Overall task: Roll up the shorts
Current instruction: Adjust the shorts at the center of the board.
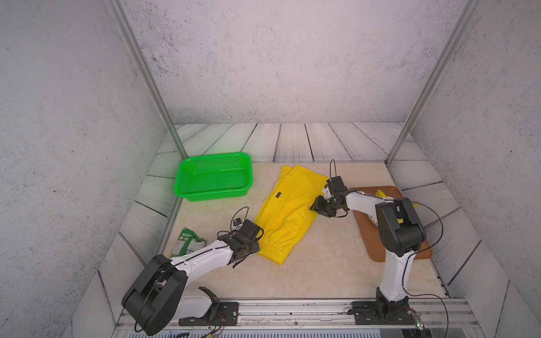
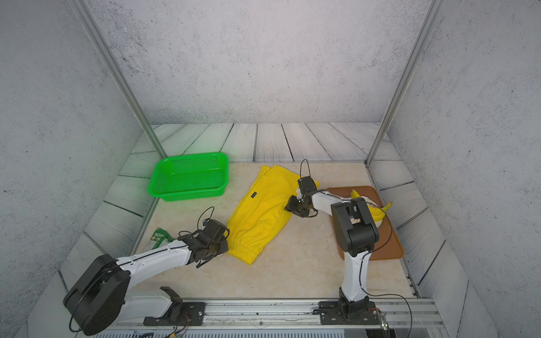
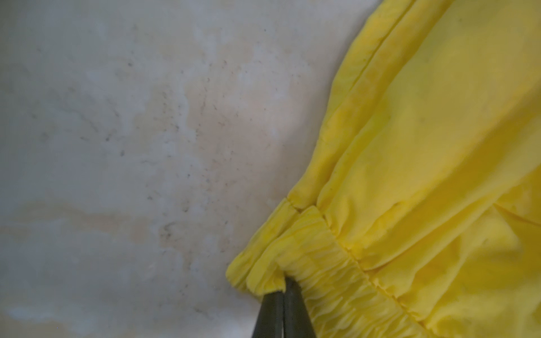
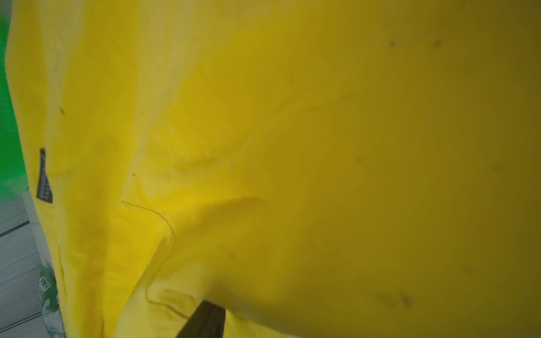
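Roughly at the start, judging by the flat cloth: the shorts (image 1: 288,210) lie folded lengthwise on the counter (image 1: 325,263), between the basket (image 1: 213,178) and the tray (image 1: 366,240), waistband (image 3: 322,263) toward the arms, nothing rolled yet. At that end the left pincer (image 3: 282,288) is pressed together, pinching the waistband corner, likely to start the roll there. Over on the cloth's right edge sits the right pincer (image 1: 317,208), probably steadying it; one finger (image 4: 205,319) shows against fabric, spread or gripping I cannot tell.
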`<state>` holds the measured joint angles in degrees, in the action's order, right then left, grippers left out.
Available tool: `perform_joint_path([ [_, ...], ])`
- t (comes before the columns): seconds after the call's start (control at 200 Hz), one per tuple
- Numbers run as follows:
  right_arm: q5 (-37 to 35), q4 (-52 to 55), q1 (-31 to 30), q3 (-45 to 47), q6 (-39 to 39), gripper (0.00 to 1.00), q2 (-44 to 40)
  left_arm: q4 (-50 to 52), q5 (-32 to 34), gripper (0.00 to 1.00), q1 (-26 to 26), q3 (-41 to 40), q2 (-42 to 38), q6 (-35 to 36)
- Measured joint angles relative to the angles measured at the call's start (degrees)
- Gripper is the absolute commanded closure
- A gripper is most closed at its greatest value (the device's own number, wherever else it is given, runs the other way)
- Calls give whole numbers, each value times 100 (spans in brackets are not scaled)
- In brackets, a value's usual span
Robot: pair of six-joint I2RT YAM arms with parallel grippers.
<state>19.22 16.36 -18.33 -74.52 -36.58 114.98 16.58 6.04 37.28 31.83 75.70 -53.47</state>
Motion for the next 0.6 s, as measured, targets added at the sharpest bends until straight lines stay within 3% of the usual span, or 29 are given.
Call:
perform_joint_path([
  [0.195, -402, 466, 96, -756, 240, 49, 367, 2, -254, 100, 531, 824, 896, 302],
  [0.39, -634, 988, 219, -544, 533, 48, -140, 337, -415, 100, 1001, 1355, 1250, 575],
  [0.52, -634, 1191, 52, 199, 634, 49, -1279, 721, -396, 74, 1025, 1158, 723, 629],
  [0.6, -595, 1224, -201, 553, 691, 49, -1939, 1027, -352, 64, 1023, 1003, 168, 664],
])
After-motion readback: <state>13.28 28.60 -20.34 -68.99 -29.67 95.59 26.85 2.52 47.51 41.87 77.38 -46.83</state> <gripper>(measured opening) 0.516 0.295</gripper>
